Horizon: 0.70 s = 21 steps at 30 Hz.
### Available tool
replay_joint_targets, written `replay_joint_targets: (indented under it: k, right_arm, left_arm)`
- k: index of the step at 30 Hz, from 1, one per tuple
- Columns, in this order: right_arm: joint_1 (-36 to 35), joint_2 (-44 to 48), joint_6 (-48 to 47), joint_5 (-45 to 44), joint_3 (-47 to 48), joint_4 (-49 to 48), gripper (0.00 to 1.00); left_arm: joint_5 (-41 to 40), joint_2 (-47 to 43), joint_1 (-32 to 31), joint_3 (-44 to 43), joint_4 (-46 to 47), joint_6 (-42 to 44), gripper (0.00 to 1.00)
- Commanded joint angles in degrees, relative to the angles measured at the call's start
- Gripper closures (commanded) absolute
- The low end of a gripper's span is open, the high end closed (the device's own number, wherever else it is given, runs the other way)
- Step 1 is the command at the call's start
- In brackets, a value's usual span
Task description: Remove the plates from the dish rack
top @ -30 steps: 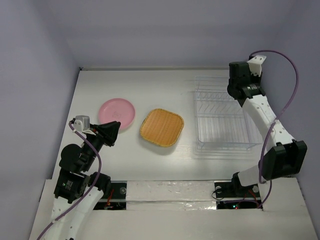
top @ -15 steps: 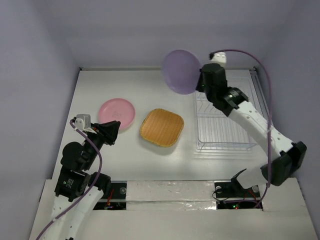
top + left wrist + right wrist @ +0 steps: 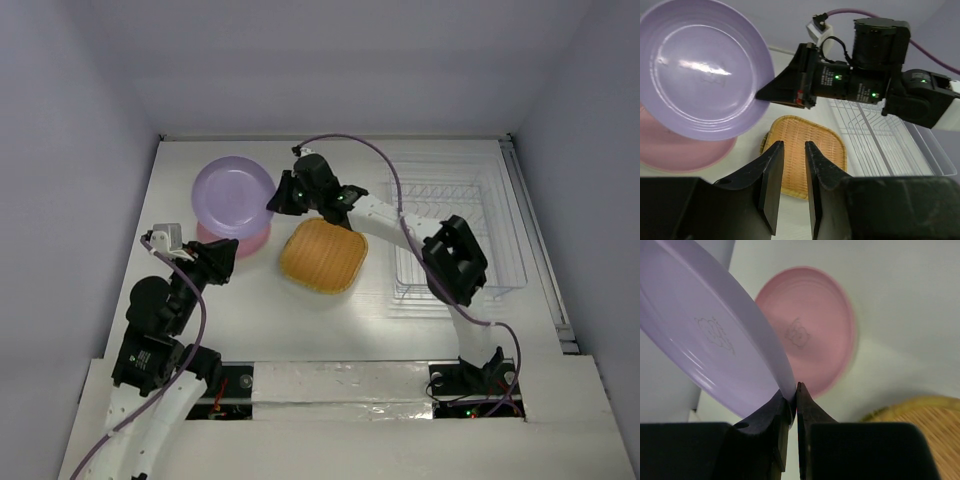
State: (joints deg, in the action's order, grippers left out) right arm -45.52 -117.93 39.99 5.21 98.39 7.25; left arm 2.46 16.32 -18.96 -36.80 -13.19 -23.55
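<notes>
My right gripper point(image 3: 273, 202) point(image 3: 792, 387) is shut on the rim of a smooth purple plate point(image 3: 233, 195) point(image 3: 715, 340) point(image 3: 705, 70). It holds the plate tilted in the air over the pink plate point(image 3: 250, 241) point(image 3: 812, 330) point(image 3: 685, 150), which lies on the table at the left. An orange woven rounded-square plate point(image 3: 323, 255) point(image 3: 805, 150) lies mid-table. The white wire dish rack point(image 3: 440, 265) point(image 3: 880, 145) stands at the right with no plates showing in it. My left gripper point(image 3: 228, 255) point(image 3: 794, 145) hovers near the pink plate's front edge, its jaws a narrow gap apart with nothing between them.
The right arm point(image 3: 400, 215) stretches leftward across the table from the rack side, passing above the orange plate's far edge. Purple walls close in the table at the left, back and right.
The right arm has carried the purple plate from the rack leftward across the table to above the pink plate. The left arm has barely moved.
</notes>
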Motion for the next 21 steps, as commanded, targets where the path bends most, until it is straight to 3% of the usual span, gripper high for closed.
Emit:
replay_joint_targets:
  k: [1, 8, 21]
  right_arm:
    - [-0.6, -3.3, 7.2, 6.6, 8.4, -9.3, 1.00]
    - [-2.6, -12.7, 8.5, 5.0, 17.1, -4.0, 1.00]
    - [-4.1, -14.4, 8.0, 3.1, 8.8, -5.2, 0.82]
  left_arm:
    - [-0.9, 1.6, 0.5, -2.0, 1.5, -0.6, 0.79]
    - [-1.1, 2.7, 1.0, -2.0, 1.5, -0.5, 0.79]
    - [-0.4, 3.3, 1.6, -1.9, 1.7, -0.6, 0.78]
